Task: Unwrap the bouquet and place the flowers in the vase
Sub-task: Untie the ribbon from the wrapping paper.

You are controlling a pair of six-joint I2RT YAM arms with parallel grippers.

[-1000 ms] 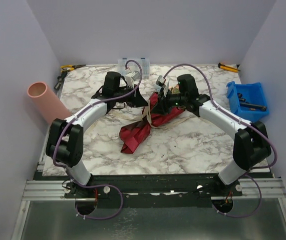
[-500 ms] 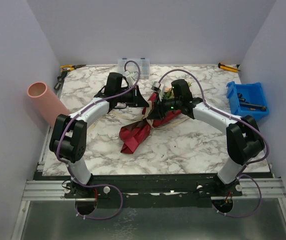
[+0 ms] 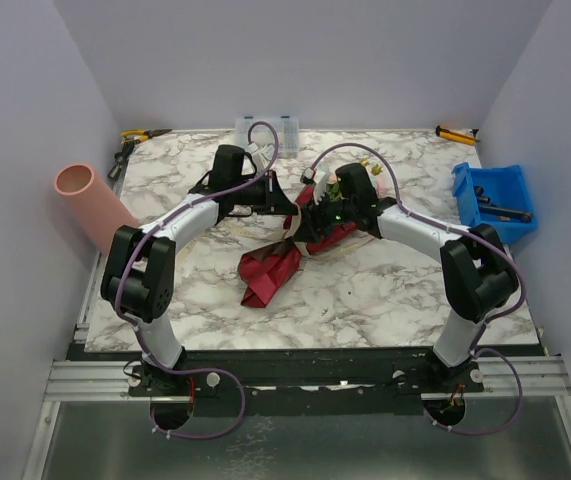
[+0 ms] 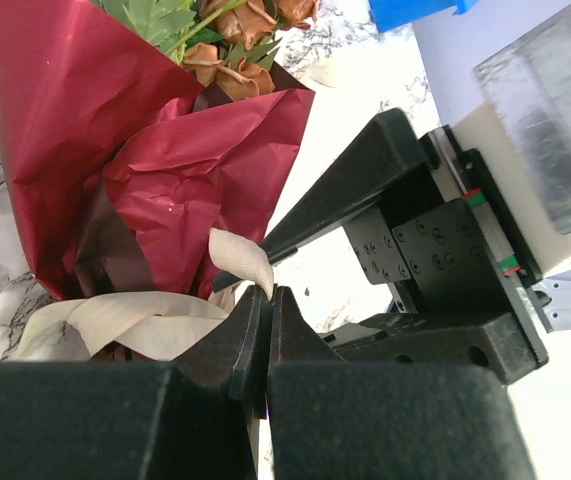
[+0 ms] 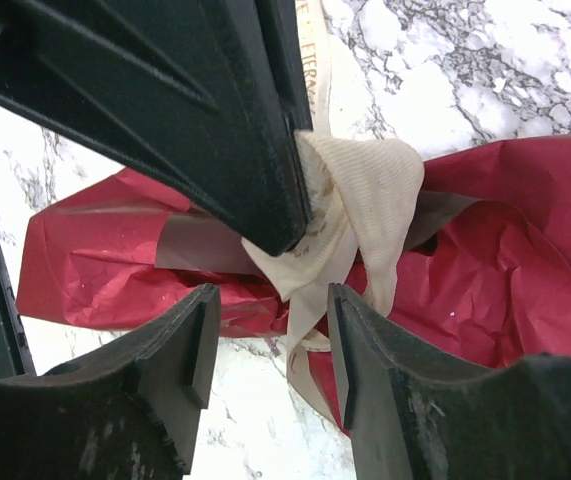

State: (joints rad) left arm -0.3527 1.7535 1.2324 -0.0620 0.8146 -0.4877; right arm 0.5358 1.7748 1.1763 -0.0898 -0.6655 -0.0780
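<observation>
Top cam: bouquet [image 3: 283, 262] lying in middle of table [image 3: 385, 290], both arms meeting over its tie; vase [image 3: 87, 197] sitting at left edge, well apart. L wrist: left gripper [image 4: 268, 298] pressed together, pinching ribbon [image 4: 140, 322] tail beside maroon wrap [image 4: 165, 150]. R wrist: right gripper [image 5: 270, 300] spread, straddling the knot [image 5: 353, 190], holding nothing. Imo R should be biting one loop only while L is pulling the tail slow and low, so flowers [image 4: 235, 40] aren't dragging.

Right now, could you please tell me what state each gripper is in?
Left gripper: closed, pinching the end of the beige ribbon.
Right gripper: open, holding nothing, close over the ribbon.
</observation>
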